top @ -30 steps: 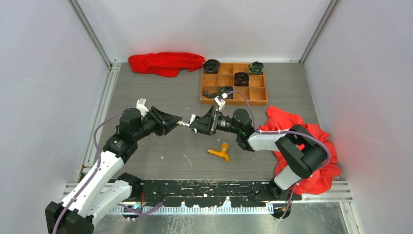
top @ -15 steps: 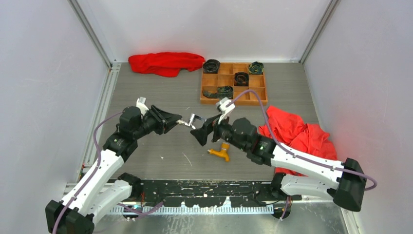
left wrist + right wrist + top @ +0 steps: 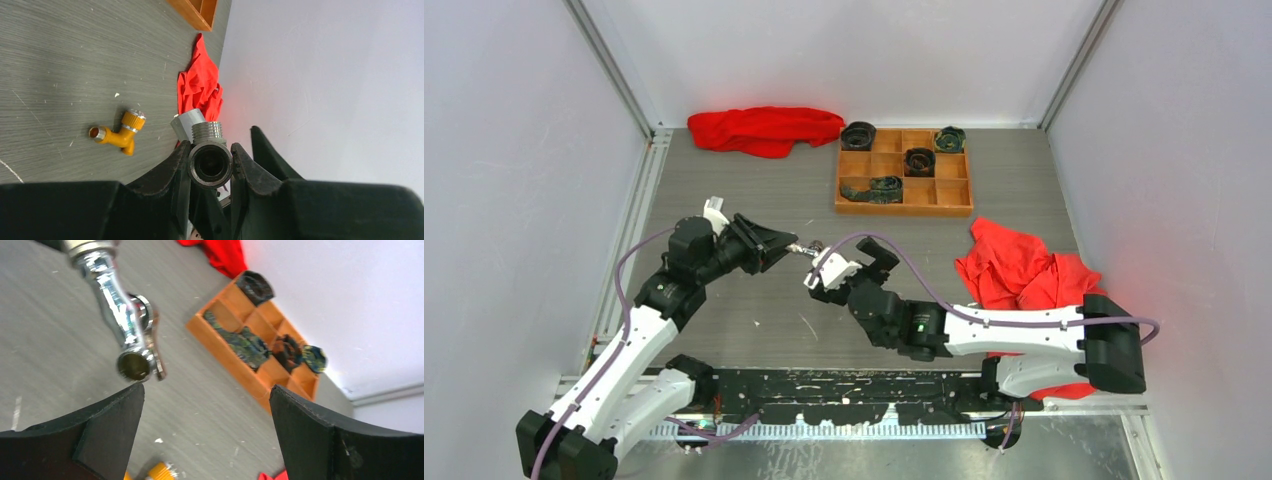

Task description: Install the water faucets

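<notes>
My left gripper (image 3: 786, 248) is shut on the shiny silver water faucet (image 3: 805, 248) and holds it level above the table. In the left wrist view its threaded ring end (image 3: 210, 165) sits clamped between the two fingers of that gripper (image 3: 210, 150). My right gripper (image 3: 849, 268) stands wide open just right of the faucet's free end. In the right wrist view the silver faucet (image 3: 126, 325) hangs above and left of the empty right gripper (image 3: 207, 395). The orange-yellow faucet (image 3: 118, 136) lies on the table. The right arm hides it in the top view.
A wooden compartment tray (image 3: 904, 209) with dark rolled items stands at the back right. One red cloth (image 3: 764, 130) lies at the back left, another red cloth (image 3: 1024, 270) at the right beside the right arm. Grey walls close in on both sides.
My right gripper has opened and let go of the silver faucet. The right arm has swung down toward the near edge and now covers the orange-yellow faucet. The left arm has stayed put.
</notes>
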Motion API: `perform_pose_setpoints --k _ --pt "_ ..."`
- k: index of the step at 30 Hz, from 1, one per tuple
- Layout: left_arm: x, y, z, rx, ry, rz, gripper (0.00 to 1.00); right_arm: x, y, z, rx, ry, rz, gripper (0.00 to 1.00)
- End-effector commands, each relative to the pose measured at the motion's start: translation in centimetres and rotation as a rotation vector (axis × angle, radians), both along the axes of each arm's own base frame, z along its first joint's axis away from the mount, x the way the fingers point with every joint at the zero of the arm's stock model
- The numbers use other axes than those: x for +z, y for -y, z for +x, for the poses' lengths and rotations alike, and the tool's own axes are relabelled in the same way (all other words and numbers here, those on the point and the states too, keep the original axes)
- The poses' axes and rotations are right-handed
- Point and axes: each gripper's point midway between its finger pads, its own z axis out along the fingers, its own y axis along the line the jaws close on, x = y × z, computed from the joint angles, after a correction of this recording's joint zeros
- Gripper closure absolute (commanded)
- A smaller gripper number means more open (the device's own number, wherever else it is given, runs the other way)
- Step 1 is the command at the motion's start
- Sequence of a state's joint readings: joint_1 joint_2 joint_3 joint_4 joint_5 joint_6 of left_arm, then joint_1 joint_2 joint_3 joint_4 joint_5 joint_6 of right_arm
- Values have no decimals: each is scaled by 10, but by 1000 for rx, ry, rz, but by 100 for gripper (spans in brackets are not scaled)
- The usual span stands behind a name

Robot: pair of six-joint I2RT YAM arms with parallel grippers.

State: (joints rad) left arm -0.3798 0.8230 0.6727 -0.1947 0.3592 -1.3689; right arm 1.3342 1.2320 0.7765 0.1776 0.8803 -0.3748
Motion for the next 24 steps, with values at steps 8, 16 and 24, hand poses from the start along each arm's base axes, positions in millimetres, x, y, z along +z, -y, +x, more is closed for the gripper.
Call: perform_pose_setpoints --k 8,16,24 --pt "36 3 1 -15 122 -44 100 60 -16 -4 -67 245 -56 0" --pt "34 3 0 -16 119 -46 100 41 -38 -6 -28 316 -181 1" --pt "34 3 -1 -19 120 -49 100 26 -59 -13 191 101 -89 41"
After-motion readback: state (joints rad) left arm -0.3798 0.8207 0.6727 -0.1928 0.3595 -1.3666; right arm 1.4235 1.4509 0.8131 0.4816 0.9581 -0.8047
